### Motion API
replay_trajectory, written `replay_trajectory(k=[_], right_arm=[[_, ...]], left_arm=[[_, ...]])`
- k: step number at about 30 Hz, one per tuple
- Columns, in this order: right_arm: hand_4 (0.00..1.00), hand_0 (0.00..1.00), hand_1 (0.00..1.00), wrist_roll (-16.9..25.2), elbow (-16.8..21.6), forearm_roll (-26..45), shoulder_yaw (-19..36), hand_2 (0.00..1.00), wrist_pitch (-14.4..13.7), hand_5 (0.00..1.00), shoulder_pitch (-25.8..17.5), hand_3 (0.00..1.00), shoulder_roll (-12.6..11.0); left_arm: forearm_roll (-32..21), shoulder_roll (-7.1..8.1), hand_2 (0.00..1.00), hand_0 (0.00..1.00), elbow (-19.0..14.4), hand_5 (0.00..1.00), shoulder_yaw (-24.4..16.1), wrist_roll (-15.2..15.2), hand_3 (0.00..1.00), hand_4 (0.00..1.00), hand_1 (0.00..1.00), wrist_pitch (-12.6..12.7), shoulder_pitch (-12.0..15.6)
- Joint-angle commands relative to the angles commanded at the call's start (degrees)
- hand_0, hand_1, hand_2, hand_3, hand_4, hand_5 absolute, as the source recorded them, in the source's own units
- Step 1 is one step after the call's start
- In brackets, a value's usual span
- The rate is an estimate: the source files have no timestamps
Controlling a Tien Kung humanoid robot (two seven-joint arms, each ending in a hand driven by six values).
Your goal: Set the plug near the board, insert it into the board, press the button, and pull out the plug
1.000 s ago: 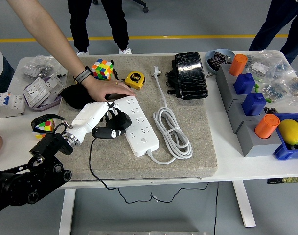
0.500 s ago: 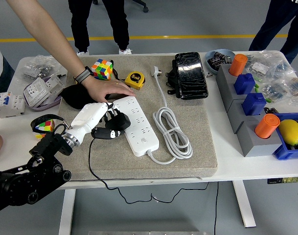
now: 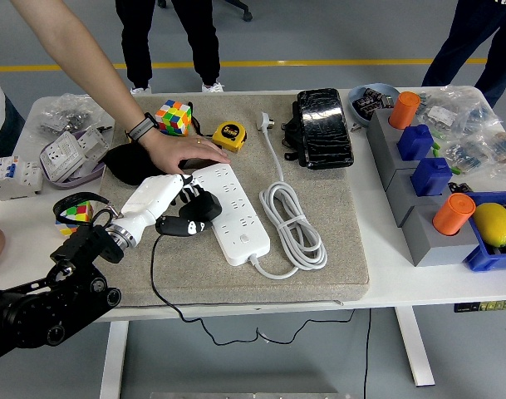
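- The left hand (image 3: 171, 204), left of the frame's centre, is closing its fingers around the black plug (image 3: 201, 206).
- The plug is sitting at the left edge of the white power strip (image 3: 233, 212); seating is unclear.
- I am judging the plug light and stiff; grip its body, not the soft cable (image 3: 155, 274).
- A person's hand (image 3: 182, 153) is pressing on the strip's far end.

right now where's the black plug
In the head view, left of centre: the black plug is held in the left hand at the power strip's left edge.
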Motion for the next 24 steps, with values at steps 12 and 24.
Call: replay_trajectory(k=[12,24], right_arm=[[0.921,0.569,0.645,0.02,0.12,-0.13,0.04,0.620,-0.01,0.476,-0.12,0.539,-0.02],[0.921,0.572,0.645,0.02,0.12,-0.12,-0.01,0.620,0.01,0.476,0.00,0.539,-0.04]], left_arm=[[-0.09,0.06,0.544,0.382,-0.01,0.185,-0.63,-0.01,0.562,0.998,0.530,-0.32,0.25],[-0.42,0.20,0.545,0.390,-0.56,0.249,-1.76,-0.84,0.576,0.998,0.550,-0.24,0.61]])
